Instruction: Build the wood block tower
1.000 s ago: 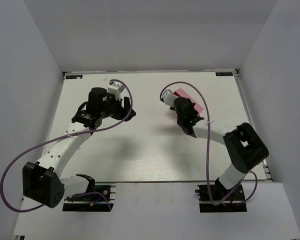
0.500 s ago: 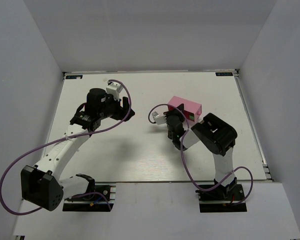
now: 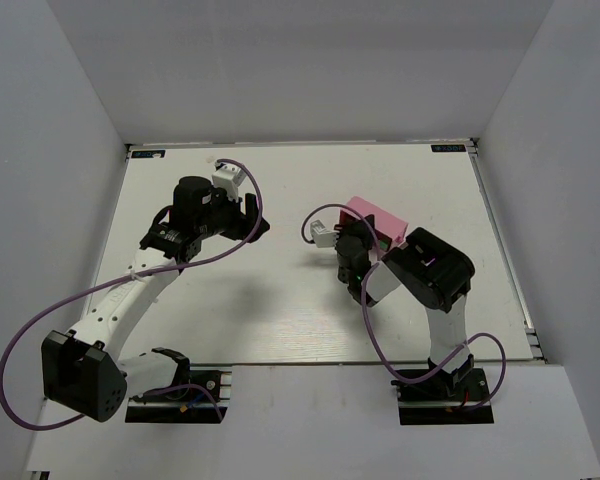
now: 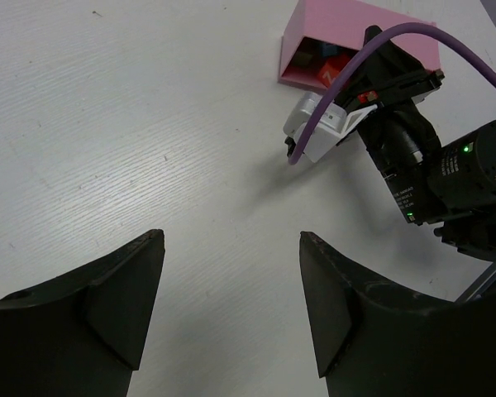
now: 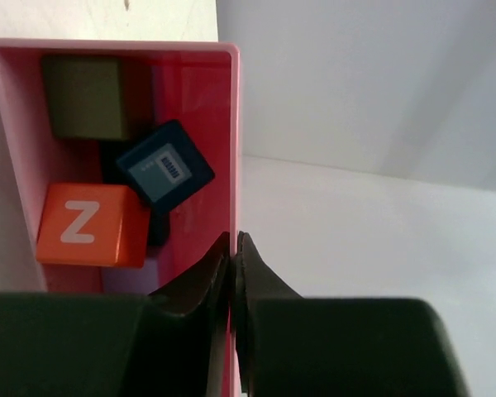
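The pink tray (image 3: 380,217) is tilted up at mid-table, its open side facing my right wrist camera. My right gripper (image 5: 234,240) is shut on the tray's side wall (image 5: 235,124), one finger inside and one outside. Inside the tray lie an olive-green block (image 5: 83,95), a dark blue block (image 5: 164,169) with a barcode label and an orange-red block (image 5: 87,225) marked Z. The blocks (image 4: 324,68) also show in the left wrist view, inside the tray (image 4: 372,33). My left gripper (image 4: 231,248) is open and empty above bare table, left of the tray; from above it (image 3: 256,226) points right.
The right arm's wrist and purple cable (image 4: 413,157) stand between my left gripper and the tray. White walls enclose the table (image 3: 280,300) on three sides.
The right arm has folded in toward mid-table over the last second. The pink tray in its grip has turned and tipped up. The left arm has hardly moved.
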`<state>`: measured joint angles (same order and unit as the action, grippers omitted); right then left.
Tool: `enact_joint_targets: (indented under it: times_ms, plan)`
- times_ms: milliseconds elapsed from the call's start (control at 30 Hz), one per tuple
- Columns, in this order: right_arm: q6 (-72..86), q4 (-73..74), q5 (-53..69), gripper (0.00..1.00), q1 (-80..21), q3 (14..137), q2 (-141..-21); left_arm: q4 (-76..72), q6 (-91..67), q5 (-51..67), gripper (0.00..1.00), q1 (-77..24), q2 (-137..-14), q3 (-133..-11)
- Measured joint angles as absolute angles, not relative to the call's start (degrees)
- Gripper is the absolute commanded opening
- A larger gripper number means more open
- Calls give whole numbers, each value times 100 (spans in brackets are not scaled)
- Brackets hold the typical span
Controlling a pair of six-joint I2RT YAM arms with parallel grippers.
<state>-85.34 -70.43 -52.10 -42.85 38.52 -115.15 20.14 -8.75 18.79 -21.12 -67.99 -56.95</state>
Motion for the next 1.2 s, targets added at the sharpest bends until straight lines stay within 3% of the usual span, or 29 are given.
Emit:
enact_joint_targets:
  times_ms: [67, 133, 167, 433, 467, 500, 800, 1000, 1200]
  plan:
    - [-8263, -7046, -5238, 33, -4287, 3852, -11485, 2010, -875, 1879, 76, -2112, -6796, -5695]
    - [-7996, -6945, -5251, 41, -4285, 3850, -11389, 2010, -875, 1879, 76, -2112, -6796, -5695]
    - [-7878, -6886, -5262, 50, -4285, 3850, -11336, 2010, -875, 1879, 76, -2112, -6794, -5695]
    - [-7185, -6263, -5260, 55, -4287, 3844, -10984, 2010, -875, 1872, 76, -2080, -6792, -5695]
    - [-7159, -6230, -5258, 57, -4289, 3833, -10984, 2010, -875, 1870, 76, -2078, -6792, -5695]
    - [-7135, -6213, -5258, 70, -4294, 3809, -10984, 2010, -875, 1868, 76, -2073, -6792, -5695]
    - [-6528, -5050, -5221, 90, -4517, 3465, -10184, 2008, -875, 1863, 76, -2073, -6792, -5695]
    - [-5304, -3002, -4831, 90, -4628, 3769, -9312, 2001, -864, 1863, 80, -2073, -6790, -5671]
    - [-3743, -458, -3354, 90, -4440, 5028, -8593, 1977, -797, 1938, 88, -2073, -6744, -5662]
